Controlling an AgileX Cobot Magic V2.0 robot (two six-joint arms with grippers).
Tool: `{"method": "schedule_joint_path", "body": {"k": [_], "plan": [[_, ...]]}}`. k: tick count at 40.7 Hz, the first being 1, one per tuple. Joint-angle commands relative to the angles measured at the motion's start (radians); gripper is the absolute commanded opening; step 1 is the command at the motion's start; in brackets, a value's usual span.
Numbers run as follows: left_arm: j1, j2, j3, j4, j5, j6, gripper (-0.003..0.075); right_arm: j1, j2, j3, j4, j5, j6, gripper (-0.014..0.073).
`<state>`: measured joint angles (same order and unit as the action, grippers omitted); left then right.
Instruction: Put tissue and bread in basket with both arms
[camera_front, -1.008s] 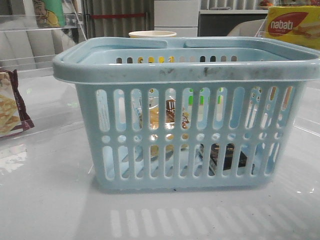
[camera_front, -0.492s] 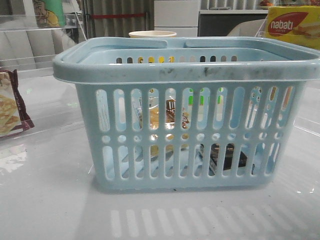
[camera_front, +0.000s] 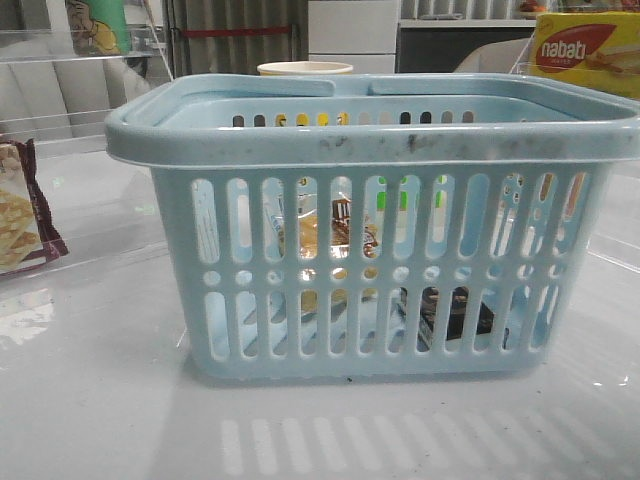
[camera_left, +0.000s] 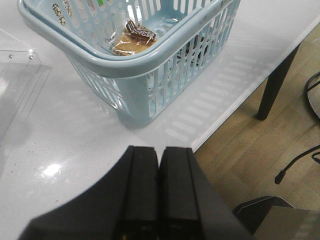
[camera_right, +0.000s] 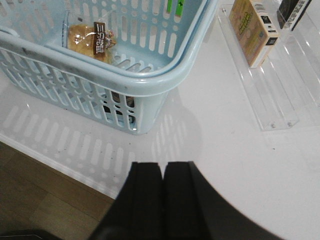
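Observation:
The light-blue basket (camera_front: 370, 140) stands in the middle of the white table. The bread (camera_front: 322, 238) lies inside it, seen through the slots, and shows from above in the left wrist view (camera_left: 133, 41) and the right wrist view (camera_right: 91, 37). The dark tissue (camera_front: 452, 310) lies on the basket floor at the right, seen through the slots, and partly in the right wrist view (camera_right: 120, 104). My left gripper (camera_left: 159, 150) is shut and empty, back from the basket (camera_left: 150, 65) near the table's edge. My right gripper (camera_right: 163, 165) is shut and empty, back from the basket (camera_right: 150, 82).
A cracker packet (camera_front: 20, 215) lies at the left on a clear tray. A yellow nabati box (camera_front: 585, 50) stands at the back right, a pale cup (camera_front: 305, 68) behind the basket. A small box (camera_right: 252, 30) lies on a clear tray. The table edge (camera_left: 240, 105) runs near both grippers.

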<state>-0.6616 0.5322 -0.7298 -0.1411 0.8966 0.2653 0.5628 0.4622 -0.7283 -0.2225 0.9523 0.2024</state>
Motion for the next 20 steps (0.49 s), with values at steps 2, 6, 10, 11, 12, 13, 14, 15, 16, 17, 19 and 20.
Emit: {"method": "schedule_joint_path", "body": {"k": [2,6,10,11,12,13,14,15,16,17,19,20], "plan": [[0.007,-0.02,-0.018,-0.021,-0.085,-0.009,0.0091,0.0,0.006,-0.025,-0.031,-0.062,-0.001,0.0055],[0.059,-0.062,0.002,-0.023,-0.085,-0.009,0.0091,0.0,0.006,-0.025,-0.031,-0.061,-0.001,0.0055],[0.14,-0.119,0.031,0.029,-0.113,-0.009,0.0091,0.0,0.006,-0.025,-0.031,-0.061,-0.001,0.0055],[0.168,-0.14,0.043,0.029,-0.152,-0.009,0.0091,0.0,0.006,-0.025,-0.031,-0.061,-0.001,0.0055],[0.19,-0.16,0.062,0.026,-0.182,-0.009,0.0091,0.0,0.006,-0.025,-0.031,-0.061,-0.001,0.0055],[0.22,-0.175,0.078,0.025,-0.224,-0.009,0.0091,0.0,0.006,-0.025,-0.031,-0.061,-0.001,0.0055],[0.242,-0.195,0.095,0.025,-0.257,-0.009,0.0091,0.0,0.006,-0.025,-0.031,-0.061,-0.001,0.0055],[0.272,-0.211,0.127,0.025,-0.302,-0.009,0.0091,0.0,0.006,-0.025,-0.031,-0.061,-0.001,0.0055],[0.294,-0.227,0.141,0.025,-0.325,-0.009,0.0091,0.0,0.006,-0.025,-0.031,-0.061,-0.001,0.0055],[0.315,-0.249,0.17,0.025,-0.371,-0.009,0.0091,0.0,0.006,-0.025,-0.031,-0.061,-0.001,0.0055],[0.362,-0.288,0.222,0.025,-0.451,-0.009,0.0091,0.0,0.006,-0.025,-0.031,-0.061,-0.001,0.0055],[0.385,-0.306,0.252,0.025,-0.483,-0.009,0.0091,0.0,0.006,-0.025,-0.031,-0.061,-0.001,0.0055]]}}
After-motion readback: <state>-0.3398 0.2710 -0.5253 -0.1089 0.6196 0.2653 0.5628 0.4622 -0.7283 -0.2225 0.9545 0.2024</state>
